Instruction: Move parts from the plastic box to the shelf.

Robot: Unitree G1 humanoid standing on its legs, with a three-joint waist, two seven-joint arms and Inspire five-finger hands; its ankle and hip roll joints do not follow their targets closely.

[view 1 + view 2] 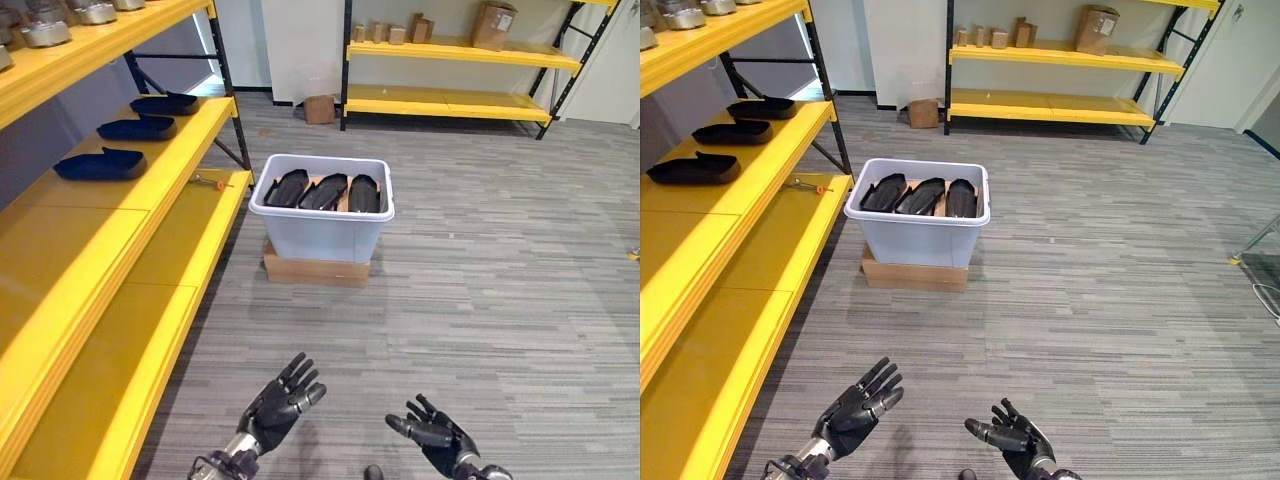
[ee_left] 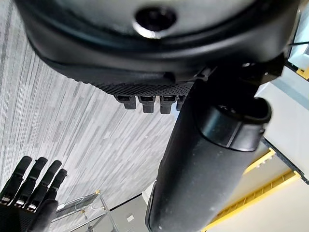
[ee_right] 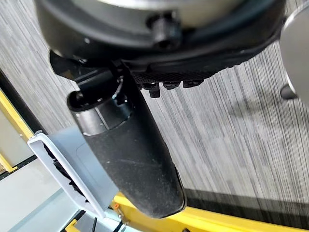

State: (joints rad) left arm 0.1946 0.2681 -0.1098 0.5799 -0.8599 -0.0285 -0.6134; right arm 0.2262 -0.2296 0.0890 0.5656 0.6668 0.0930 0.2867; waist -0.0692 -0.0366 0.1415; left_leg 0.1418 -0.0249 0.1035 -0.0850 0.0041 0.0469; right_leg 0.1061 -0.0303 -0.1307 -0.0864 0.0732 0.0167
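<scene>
Left eye view: both hands, left hand [image 1: 276, 405] and right hand [image 1: 436, 434], hang empty with fingers loosely spread, well short of the plastic box [image 1: 322, 212], whose black parts [image 1: 326, 191] await transfer to the yellow shelf [image 1: 150, 160].

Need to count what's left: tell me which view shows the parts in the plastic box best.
The left eye view: three dark parts lie side by side in the plastic box, unobstructed. The right eye view shows the same; the right wrist view catches the box only side-on.
</scene>
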